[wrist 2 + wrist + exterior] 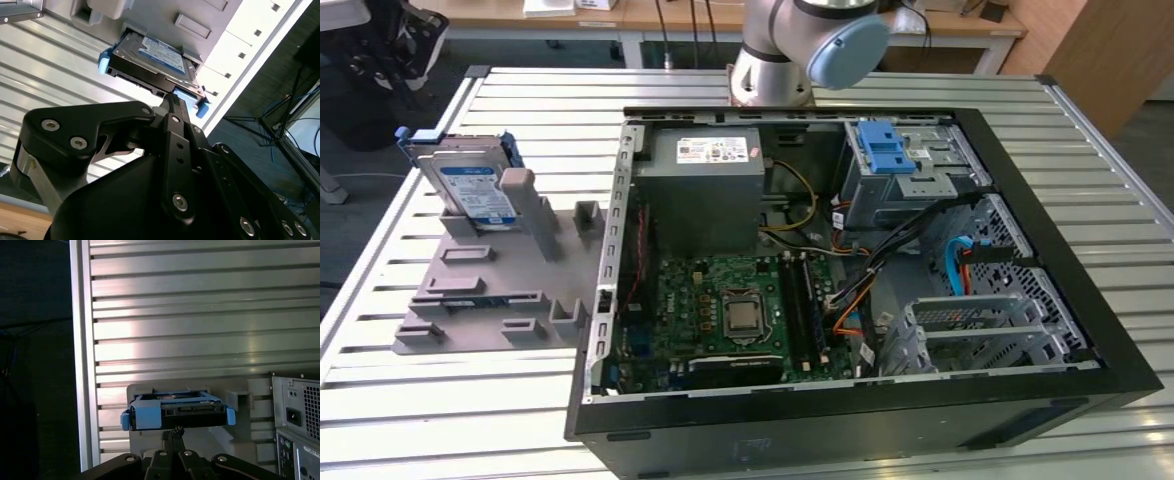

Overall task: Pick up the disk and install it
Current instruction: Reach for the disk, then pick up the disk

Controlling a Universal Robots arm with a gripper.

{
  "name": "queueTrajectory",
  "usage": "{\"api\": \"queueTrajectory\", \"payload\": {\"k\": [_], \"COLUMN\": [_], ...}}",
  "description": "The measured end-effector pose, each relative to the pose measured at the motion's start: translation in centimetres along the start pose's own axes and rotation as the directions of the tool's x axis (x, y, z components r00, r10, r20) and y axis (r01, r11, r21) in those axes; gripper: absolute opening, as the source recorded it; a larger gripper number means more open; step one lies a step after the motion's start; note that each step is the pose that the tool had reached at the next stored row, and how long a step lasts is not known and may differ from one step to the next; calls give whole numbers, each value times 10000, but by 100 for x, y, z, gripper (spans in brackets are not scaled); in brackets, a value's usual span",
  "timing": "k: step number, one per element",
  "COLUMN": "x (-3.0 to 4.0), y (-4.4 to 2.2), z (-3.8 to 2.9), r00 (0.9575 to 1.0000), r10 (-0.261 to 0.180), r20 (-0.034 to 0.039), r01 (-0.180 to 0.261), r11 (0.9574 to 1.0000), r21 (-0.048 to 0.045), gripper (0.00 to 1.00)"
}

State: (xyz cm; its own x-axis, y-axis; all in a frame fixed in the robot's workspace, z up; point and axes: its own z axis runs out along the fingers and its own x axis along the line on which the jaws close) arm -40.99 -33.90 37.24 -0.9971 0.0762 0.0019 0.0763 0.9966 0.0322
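Starting at the exterior view's left of the open computer case [854, 428], the disk [464, 188] stands on edge in a grey holder [480, 285]. Its blue-and-white label shows and blue rails run along its sides. The holder lies flat on the slatted metal table [427, 400], just beside the case's wall, and the disk sits at the holder's end farthest from that wall.

In both wrist views I look along my gripper [171, 100] towards the disk. My fingers are drawn together to a single tip with nothing between them, so I am gripping nothing. In the second wrist view that tip lines up with the disk's dark connector edge, between its two blue rail ends. In the first wrist view my gripper [175, 431] points at the same edge of the disk [192, 410], and the case's rear panel shows just beside the holder. I cannot tell from these views whether the tip touches the disk.

Inside the case, against the wall nearest the holder, sits the grey power-supply box [700, 190], with the green motherboard [720, 310] beside it along that same wall. My gripper is at the exterior view's far left, beyond the disk in its holder. Further to the exterior view's right, at the case's far side from the holder, a metal drive cage carries a blue latch [887, 150], with cables trailing from it across the case floor.
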Motion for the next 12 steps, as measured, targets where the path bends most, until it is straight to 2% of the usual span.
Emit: {"api": "queueTrajectory", "payload": {"k": [2, 4, 12], "x": [37, 68, 86], "y": [15, 25, 29], "z": [5, 9, 12], "r00": [10000, 10000, 10000], "r10": [-1, 0, 0], "r20": [8, 10, 12], "r01": [1, 0, 0], "r11": [10000, 9999, 9999], "r21": [94, 149, 169], "gripper": [11, 11, 11]}}
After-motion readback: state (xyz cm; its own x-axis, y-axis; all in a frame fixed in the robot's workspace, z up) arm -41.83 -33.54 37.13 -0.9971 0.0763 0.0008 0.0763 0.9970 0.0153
